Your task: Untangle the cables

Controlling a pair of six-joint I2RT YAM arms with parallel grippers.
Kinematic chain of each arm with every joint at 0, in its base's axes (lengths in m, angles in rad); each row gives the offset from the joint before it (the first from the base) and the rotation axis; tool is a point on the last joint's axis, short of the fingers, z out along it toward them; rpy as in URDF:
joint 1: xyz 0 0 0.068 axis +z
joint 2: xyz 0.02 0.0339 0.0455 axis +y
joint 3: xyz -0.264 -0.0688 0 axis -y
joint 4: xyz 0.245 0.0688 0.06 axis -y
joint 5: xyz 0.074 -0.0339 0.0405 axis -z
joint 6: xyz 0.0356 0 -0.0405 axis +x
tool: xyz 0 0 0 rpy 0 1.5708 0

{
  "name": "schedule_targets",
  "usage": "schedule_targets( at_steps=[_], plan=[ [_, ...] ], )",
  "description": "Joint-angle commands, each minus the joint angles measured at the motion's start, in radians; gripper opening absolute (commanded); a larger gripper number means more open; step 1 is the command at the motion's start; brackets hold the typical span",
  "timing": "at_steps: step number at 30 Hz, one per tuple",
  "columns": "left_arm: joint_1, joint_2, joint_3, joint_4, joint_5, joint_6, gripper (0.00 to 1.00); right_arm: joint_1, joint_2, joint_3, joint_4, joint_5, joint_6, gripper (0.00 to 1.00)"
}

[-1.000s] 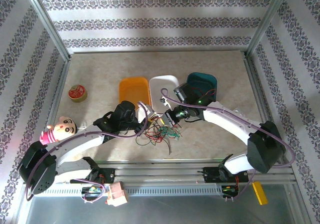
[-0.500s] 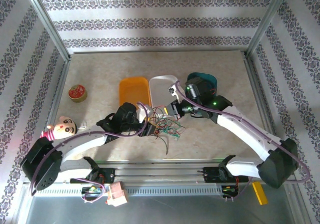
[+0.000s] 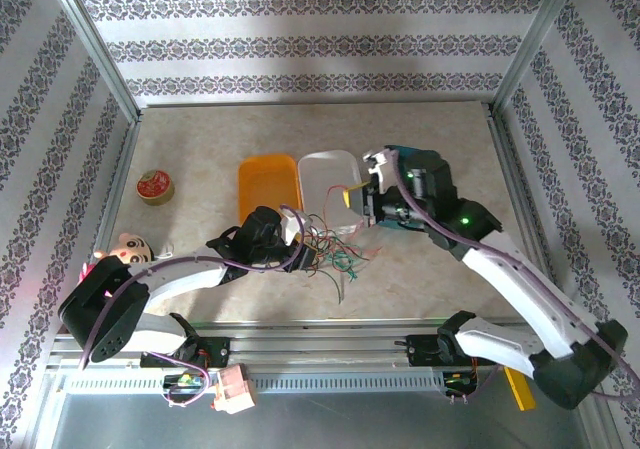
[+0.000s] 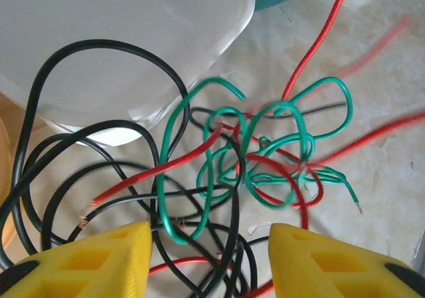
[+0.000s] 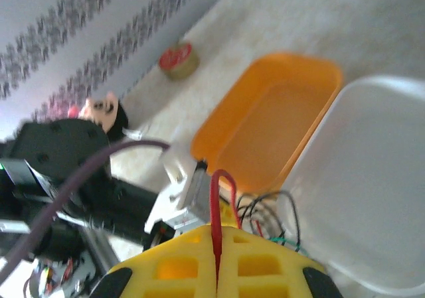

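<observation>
The cables lie as a tangle of red, black and green strands on the table, just in front of the white tray. In the left wrist view green loops cross black loops, and a red strand rises away to the upper right. My left gripper is open low over the left edge of the tangle, with black and red strands lying loose between its yellow fingers. My right gripper hangs raised over the white tray, shut on a red cable.
An orange tray and a teal tray flank the white one; the right arm covers much of the teal tray. A red tin and a doll sit at the left. Metal frame rails run along the near edge.
My right gripper has risen and moved back over the white tray, drawing the red cable up out of the tangle. My left gripper has opened and shifted right toward the tangle.
</observation>
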Motion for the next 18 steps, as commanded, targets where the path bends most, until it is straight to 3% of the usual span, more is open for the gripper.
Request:
schedule_targets(
  at_steps=[1, 6, 12, 18],
  plan=[
    [-0.015, 0.026, -0.017, 0.064, -0.019, -0.025, 0.46, -0.031, -0.056, 0.047, 0.09, 0.048, 0.06, 0.0],
    [-0.018, 0.066, -0.014, 0.069, -0.033, -0.028, 0.45, -0.058, -0.102, 0.096, 0.105, 0.123, 0.058, 0.0],
    [-0.026, 0.092, -0.025, 0.079, -0.071, -0.037, 0.34, -0.124, -0.158, 0.108, 0.193, 0.292, 0.068, 0.0],
    [-0.034, 0.09, -0.048, 0.119, -0.09, -0.072, 0.08, -0.203, -0.16, 0.089, 0.201, 0.45, 0.073, 0.0]
  ],
)
